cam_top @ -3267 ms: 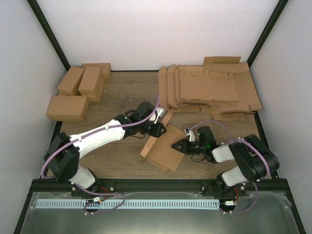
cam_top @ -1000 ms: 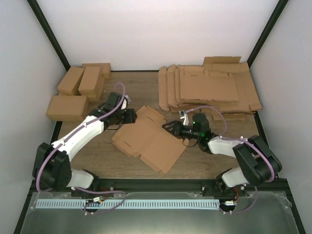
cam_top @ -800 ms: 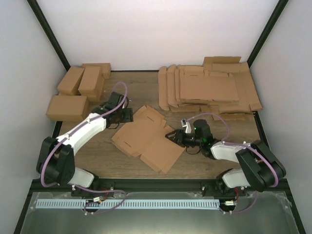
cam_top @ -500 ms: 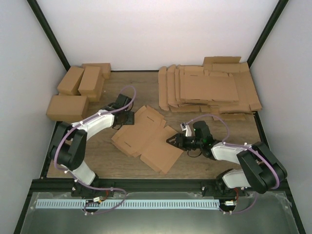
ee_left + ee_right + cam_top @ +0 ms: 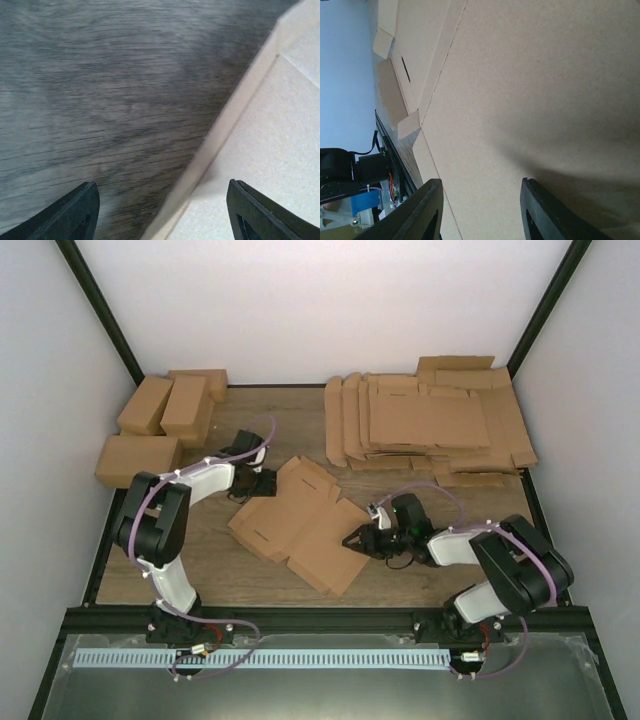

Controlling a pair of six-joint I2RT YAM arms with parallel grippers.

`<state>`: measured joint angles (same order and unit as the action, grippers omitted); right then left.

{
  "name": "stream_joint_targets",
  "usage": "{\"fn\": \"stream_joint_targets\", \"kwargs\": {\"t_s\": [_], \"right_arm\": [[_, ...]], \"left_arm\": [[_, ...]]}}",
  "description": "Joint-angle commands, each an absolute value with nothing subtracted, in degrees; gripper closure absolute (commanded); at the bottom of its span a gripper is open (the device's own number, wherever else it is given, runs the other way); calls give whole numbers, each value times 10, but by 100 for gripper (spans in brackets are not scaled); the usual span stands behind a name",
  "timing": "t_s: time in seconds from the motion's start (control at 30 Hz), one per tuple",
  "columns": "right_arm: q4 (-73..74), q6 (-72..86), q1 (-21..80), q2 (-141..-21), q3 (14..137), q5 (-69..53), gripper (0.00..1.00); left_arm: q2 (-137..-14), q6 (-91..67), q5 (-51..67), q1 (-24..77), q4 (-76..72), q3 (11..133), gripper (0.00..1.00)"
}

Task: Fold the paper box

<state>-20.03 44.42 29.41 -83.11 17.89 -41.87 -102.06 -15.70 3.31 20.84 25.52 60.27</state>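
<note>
Brown cardboard, unfolded and flat, sits in the middle of the table point(image 5: 200, 560): the paper box point(image 5: 295, 525) is turned corner-on to the near edge. Its longer run appears to go from near right to far left.

At its right-hand corner the right gripper point(image 5: 356, 541) hangs low over the sheet. Its jaws are apart with nothing between them, and the wrist view shows only plain board and a crease below the fingertips. Whether they press on the board cannot be told. The right arm is folded close to its base, forearm reaching left just above the wood.

Across the sheet, at its far-left edge, the left gripper point(image 5: 255, 485) is spread wide. In its wrist view the cardboard's edge runs up between the two fingers, with bare wood on one side and board on the other. The left arm is bent sharply back on itself, elbow high, forearm stretched right toward the sheet.

Both grippers are at the sheet's rim, towards opposite ends of its long axis. Either looks placed to lift a flap, and no panel is raised yet.

Beyond lie a stack of flat blanks point(image 5: 430, 420) at far right and finished cartons point(image 5: 160, 410) at far left.
</note>
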Motion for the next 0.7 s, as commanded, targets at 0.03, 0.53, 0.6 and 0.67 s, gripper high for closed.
{"fn": "stream_joint_targets", "kwargs": {"t_s": [0.03,0.53,0.6,0.67], "right_arm": [[-197,424,299,-857,181,-416,58],[-237,429,299,-905,170,-423,83],[-236,427,298,-906,173,-424,83],[-236,427,299,-905,175,-425,83]], "left_arm": [[-1018,-151,134,178,236,605,29],[-1004,-154,179,182,238,596,72],[-994,-156,141,197,250,598,74],[-992,-155,86,220,266,604,74]]}}
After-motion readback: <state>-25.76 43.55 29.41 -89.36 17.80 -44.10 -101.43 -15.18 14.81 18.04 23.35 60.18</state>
